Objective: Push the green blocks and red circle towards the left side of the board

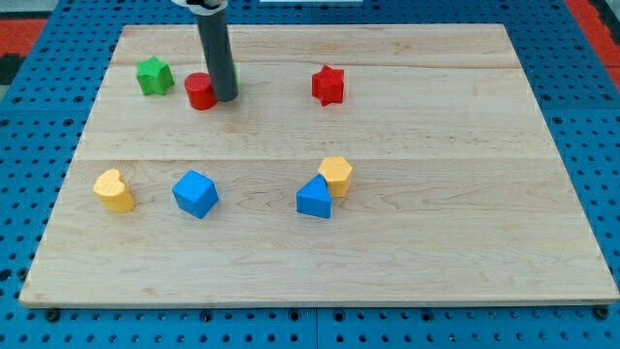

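Nearest the camera is the bottom edge of the board [320, 286], easily the biggest thing here, with the rod coming down from the view's top. No fingers on this rig, so nothing is clenched or released; it's only a bare tip [227, 97]. That tip sits right against the red circle [201, 90], on its right side, so the circle lies directly to the view's left of the tip, which looks like the right line for a leftward shove. Green star [153, 76] is just beyond the circle, further left and slightly up, near the board's left edge. Only one green block shows in full; a sliver of another shows behind the rod. Circle is round, so no long axis or heading; the star's isn't clear either.
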